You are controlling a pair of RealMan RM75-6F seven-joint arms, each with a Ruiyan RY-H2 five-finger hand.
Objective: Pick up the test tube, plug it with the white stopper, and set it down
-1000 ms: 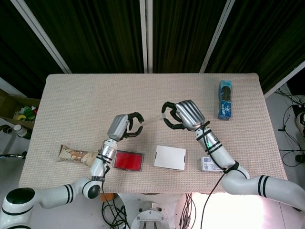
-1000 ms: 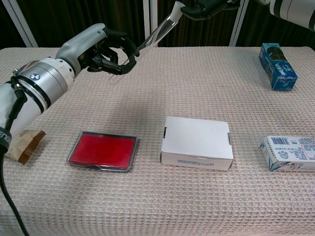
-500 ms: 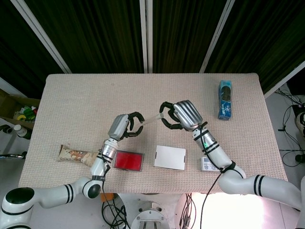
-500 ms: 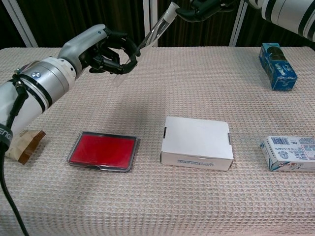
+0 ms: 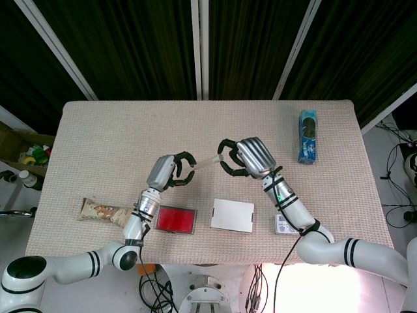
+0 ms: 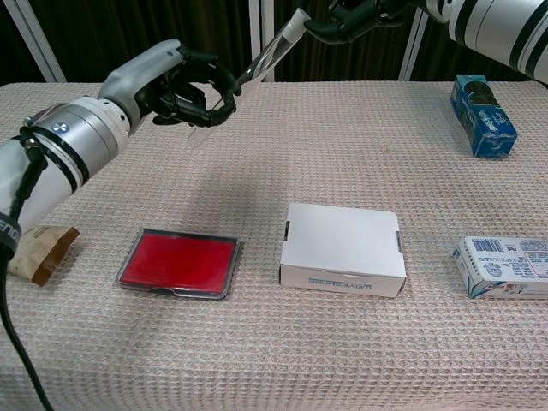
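table's got a rough woven cloth (image 6: 257, 360), test tube (image 6: 257, 66) looks clear glassy, red case (image 6: 178, 262) glossy plastic, white box (image 6: 342, 248) matt cardboard

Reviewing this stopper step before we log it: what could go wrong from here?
1. The test tube hangs tilted in mid-air, held low by the left robot hand in a fingertip grip; pushing on the white stopper could lever it loose.
2. The right robot hand sits at the frame's top edge in the chest view, so stopper seating is hard to confirm.
3. A drop would land on the table, and the tube could roll.
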